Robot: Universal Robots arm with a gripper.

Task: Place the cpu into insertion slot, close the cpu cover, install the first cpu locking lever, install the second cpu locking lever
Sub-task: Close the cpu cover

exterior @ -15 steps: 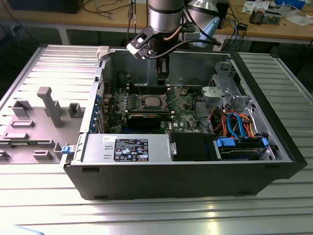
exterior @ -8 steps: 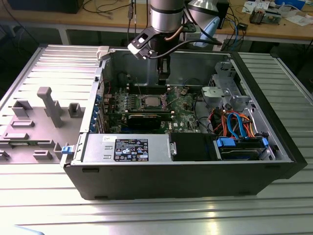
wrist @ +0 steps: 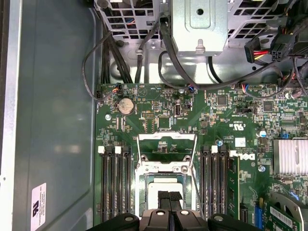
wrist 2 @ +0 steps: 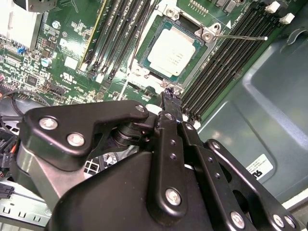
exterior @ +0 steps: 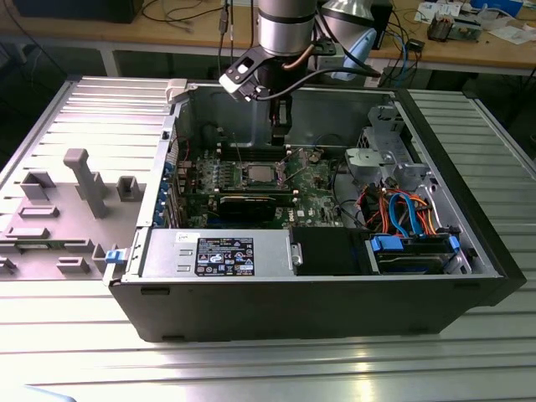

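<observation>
Cpu (exterior: 258,174) seated in the insertion slot (wrist 2: 139,72), left of centre in the exterior view, cpu cover (wrist: 166,136) swung open and a locking lever (wrist 2: 240,37) unlatched, while the empty claw (wrist 2: 169,96), fingers (wrist: 163,197) pressed together, hovers close above.

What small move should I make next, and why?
Probably shift the gripper toward the cpu cover and start tipping it closed. The cpu already lies in the insertion slot, the cover lies flipped open beyond it in the first wrist view, and the jaws look shut with nothing held, at the slot's edge.
</observation>
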